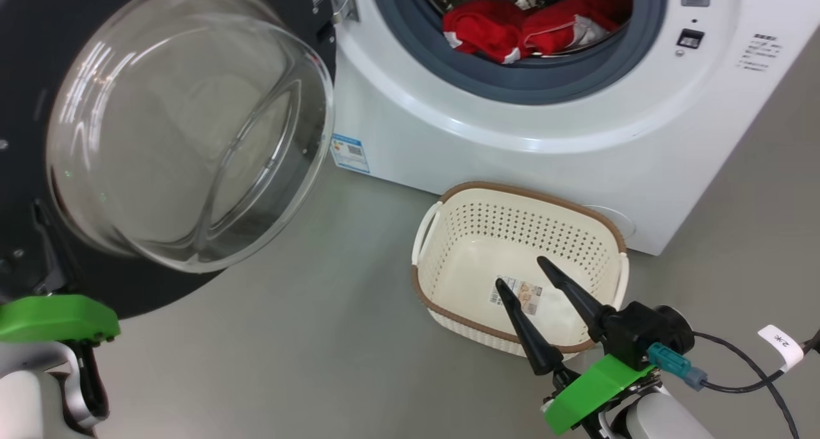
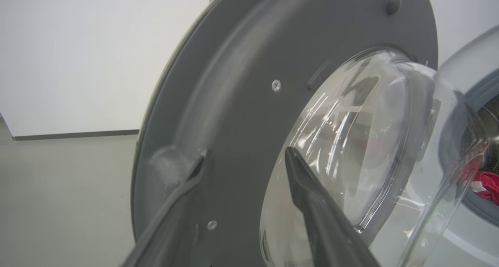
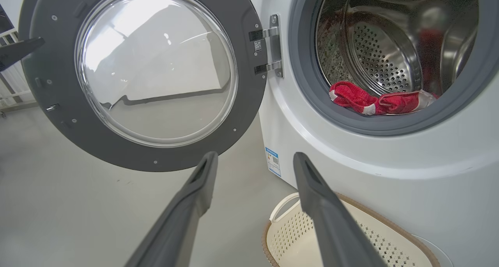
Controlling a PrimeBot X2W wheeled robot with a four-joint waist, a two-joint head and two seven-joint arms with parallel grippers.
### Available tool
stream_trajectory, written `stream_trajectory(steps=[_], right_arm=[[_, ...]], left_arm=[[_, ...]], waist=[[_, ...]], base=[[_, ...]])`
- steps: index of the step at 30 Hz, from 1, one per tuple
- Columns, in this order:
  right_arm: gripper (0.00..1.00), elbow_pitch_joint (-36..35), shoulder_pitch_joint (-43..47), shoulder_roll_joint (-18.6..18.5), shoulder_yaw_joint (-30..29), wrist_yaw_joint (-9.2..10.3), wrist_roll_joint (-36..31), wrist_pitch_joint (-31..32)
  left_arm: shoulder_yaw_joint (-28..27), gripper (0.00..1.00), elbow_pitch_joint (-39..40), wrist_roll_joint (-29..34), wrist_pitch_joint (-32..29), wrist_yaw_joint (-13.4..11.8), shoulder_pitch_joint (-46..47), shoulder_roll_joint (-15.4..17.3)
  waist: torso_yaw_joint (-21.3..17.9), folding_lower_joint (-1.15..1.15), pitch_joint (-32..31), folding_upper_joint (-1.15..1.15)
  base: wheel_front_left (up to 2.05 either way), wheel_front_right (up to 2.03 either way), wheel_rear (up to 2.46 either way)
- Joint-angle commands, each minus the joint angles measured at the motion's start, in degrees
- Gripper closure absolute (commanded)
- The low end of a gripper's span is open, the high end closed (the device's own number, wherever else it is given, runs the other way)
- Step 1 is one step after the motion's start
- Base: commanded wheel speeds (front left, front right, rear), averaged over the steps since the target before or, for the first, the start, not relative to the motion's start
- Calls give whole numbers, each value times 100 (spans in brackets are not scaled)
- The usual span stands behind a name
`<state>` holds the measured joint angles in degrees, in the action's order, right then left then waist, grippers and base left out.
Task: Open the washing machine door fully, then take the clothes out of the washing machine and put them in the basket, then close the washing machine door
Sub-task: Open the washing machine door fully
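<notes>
- While my left end effector (image 2: 245,154) holds its two long dark fingers spread apart, it sits close to the inner face of the large round washing machine door (image 1: 186,125). One finger lies across the grey inner ring and the other across the glass.
- That door has a wide glossy black rim around a clear bulging glass bowl. It is swung open on the hinge at the left of the machine's mouth and stands on edge. Its glass bowl bulges out towards me.
- My head view has the big white front-loading washing machine (image 1: 512,163) facing me, its round mouth open. A grey rubber ring runs around a perforated steel drum.
- The soft bright red clothes (image 1: 532,29) with white parts lie low at the front of the drum, against the rubber ring. The bundle's long axis runs sideways across the mouth.
- The small cream-white perforated plastic basket (image 1: 532,195) with a brown woven-look rim stands on the grey floor (image 1: 288,336) just in front of the machine, below the mouth. Its open side is up, its long axis runs roughly along the machine's front, and a paper label shows on its bottom.
- My right end effector (image 1: 520,271) hovers over the basket's near side. Its fingers are apart and point up and away from me, towards the machine.
</notes>
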<state>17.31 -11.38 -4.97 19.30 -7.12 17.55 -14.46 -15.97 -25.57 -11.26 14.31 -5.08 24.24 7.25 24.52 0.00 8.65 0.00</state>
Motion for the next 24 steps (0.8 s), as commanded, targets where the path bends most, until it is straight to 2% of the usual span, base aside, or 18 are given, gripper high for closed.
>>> stream_trajectory(steps=[1,7,8,12,14,18,24], right_arm=[[0,-166,-62,72,46,-36,15,-54],[0,-354,-14,139,-124,-36,107,-54],[0,-354,-14,139,-124,-36,107,-54],[0,-539,14,167,-267,-36,138,-54],[0,-607,46,181,-391,-36,136,-54],[0,-656,112,200,-532,-36,139,-54],[0,-805,222,207,-826,-36,-7,-54]], left_arm=[[-174,0,401,104,69,-7,-62,188],[-81,0,1581,117,69,174,-339,-90],[-81,0,1581,117,69,174,-339,-90],[219,0,2239,-63,69,689,-522,-231],[343,0,2460,-136,69,845,-637,-280],[692,0,2540,-231,69,1067,-897,-315],[1097,0,2324,-344,59,1180,-1150,-265]], waist=[[-170,0,-118,0],[-503,0,-267,0],[-503,0,-267,0],[-800,0,-378,0],[-956,0,-430,0],[-1269,0,-551,0],[-1810,0,-663,0]], base=[[0,0,0],[0,0,0],[0,0,0],[0,0,0],[0,0,0],[0,0,0],[0,0,0]])
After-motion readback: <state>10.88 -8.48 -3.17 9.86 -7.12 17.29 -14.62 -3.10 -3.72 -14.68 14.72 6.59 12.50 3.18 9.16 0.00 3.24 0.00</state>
